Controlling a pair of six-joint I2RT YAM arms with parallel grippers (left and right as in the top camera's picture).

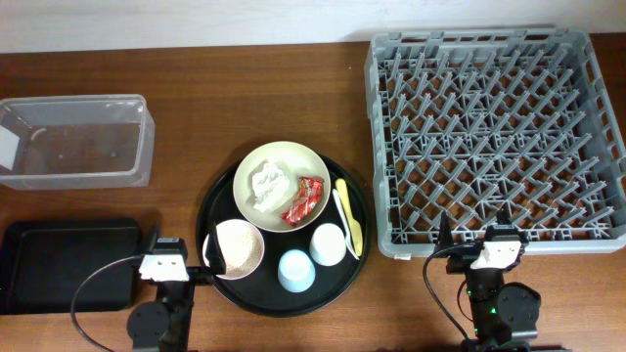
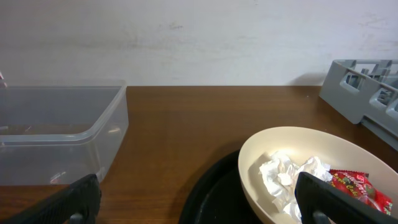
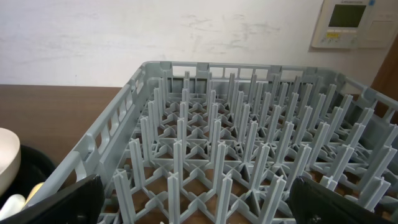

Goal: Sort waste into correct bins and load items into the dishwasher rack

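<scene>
A round black tray holds a cream plate with a crumpled tissue and a red wrapper. Beside the plate stand a pink bowl of rice, a white cup, a light blue cup and a fork and spoon, one white and one yellow. The grey rack fills the right side. At left are the clear box and the black rectangular tray. My left gripper is open near the bowl; the right gripper is open at the rack's front edge.
In the left wrist view the open fingers frame the plate, the tissue and the clear box. The right wrist view looks over the rack's pegs. A wall panel hangs behind.
</scene>
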